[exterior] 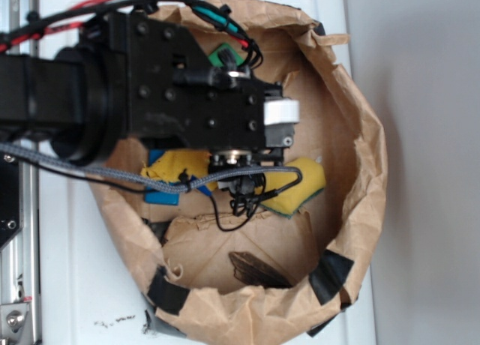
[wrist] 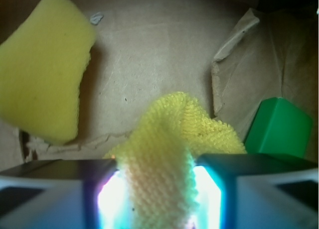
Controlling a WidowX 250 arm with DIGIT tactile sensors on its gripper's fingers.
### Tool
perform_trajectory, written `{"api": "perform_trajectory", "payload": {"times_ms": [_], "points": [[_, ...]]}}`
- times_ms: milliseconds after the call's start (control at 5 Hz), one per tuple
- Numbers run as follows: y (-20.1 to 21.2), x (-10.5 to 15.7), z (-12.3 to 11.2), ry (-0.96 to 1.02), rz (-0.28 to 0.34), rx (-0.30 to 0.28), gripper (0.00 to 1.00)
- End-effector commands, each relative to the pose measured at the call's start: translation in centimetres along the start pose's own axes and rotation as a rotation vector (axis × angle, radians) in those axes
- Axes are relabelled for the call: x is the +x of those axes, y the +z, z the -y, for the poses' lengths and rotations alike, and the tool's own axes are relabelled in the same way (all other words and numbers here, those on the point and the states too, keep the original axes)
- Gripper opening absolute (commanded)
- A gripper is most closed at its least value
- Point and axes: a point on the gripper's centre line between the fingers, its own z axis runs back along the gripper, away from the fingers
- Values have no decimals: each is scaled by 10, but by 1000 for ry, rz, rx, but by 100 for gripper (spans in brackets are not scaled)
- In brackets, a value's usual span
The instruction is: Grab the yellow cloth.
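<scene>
Claw [wrist: 157, 199]: jaws clamped on the yellow cloth [wrist: 169, 139], a fold of which runs up between the two fingers [wrist: 45, 194] in the wrist view; glare on the inner pads either side of the fabric. Yellow cloth: fuzzy terry weave, bunched into a ridge just ahead of the fingers, the rest spreading onto the brown paper floor; in the exterior view it shows as a yellow patch [exterior: 176, 167] under the arm's black housing [exterior: 180, 90], inside the paper bag. Yellow sponge [wrist: 42, 64]: smooth block, lying apart from the cloth at the upper left of the wrist view; in the exterior view [exterior: 304, 184] it lies beside the arm with a green underside edge showing. Green block [wrist: 279, 129]: near the cloth's right edge, not clearly touching. Blue item [exterior: 161, 195]: partly hidden beneath the cloth and cable, identity unclear. Paper bag [exterior: 360, 135]: crumpled brown walls rolled down, black tape patches on the rim, resting on a white bench [exterior: 67, 285].
</scene>
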Motion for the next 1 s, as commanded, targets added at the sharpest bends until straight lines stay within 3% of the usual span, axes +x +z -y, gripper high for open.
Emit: {"api": "perform_trajectory", "payload": {"times_ms": [0, 200, 400, 600, 800], "points": [[34, 9, 2, -8, 150, -53, 0], [76, -29, -20, 4, 175, -129, 0], [111, -19, -10, 54, 174, -160, 0], [126, 2, -8, 63, 132, -212, 0], [129, 21, -4, 66, 117, -224, 0]]}}
